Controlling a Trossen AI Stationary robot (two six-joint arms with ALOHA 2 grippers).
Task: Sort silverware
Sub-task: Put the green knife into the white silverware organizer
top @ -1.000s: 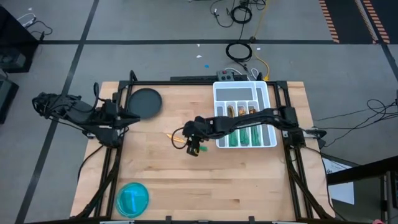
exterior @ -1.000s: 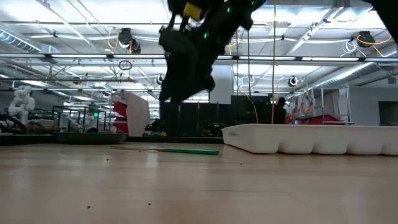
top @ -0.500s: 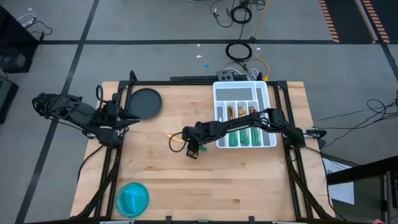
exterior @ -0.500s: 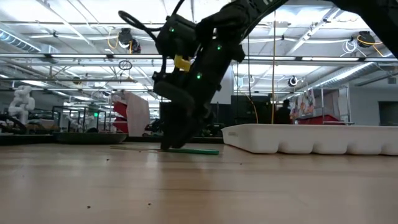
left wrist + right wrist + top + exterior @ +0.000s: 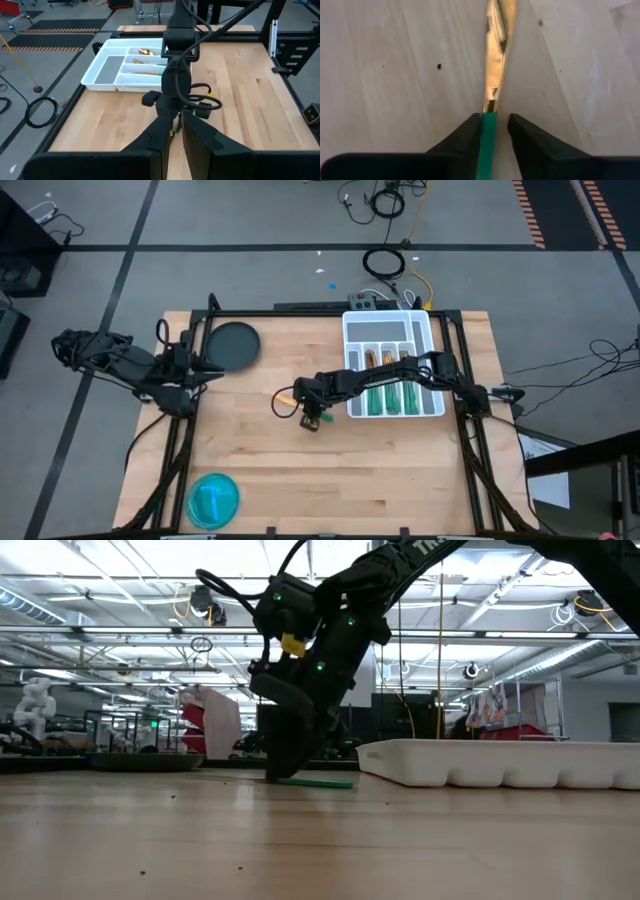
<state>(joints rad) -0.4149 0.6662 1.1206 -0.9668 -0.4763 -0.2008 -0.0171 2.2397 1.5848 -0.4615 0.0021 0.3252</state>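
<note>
utensil's [image 5: 493, 75] gold head too blurred to identify (fork or knife).

Table: I see a light wooden tabletop [image 5: 300, 470] inside a black metal frame [image 5: 470, 430].
Far right: a white slotted plastic tray [image 5: 430, 330] sits on the wood.
Far left: a dark round plate [image 5: 233, 343] near the far edge.
Near left: a translucent blue round bowl [image 5: 213, 498] by the near edge.
Centre: one gold-headed, green-handled piece of silverware [image 5: 318, 781] lies flat on the wood, left of the tray.
</note>
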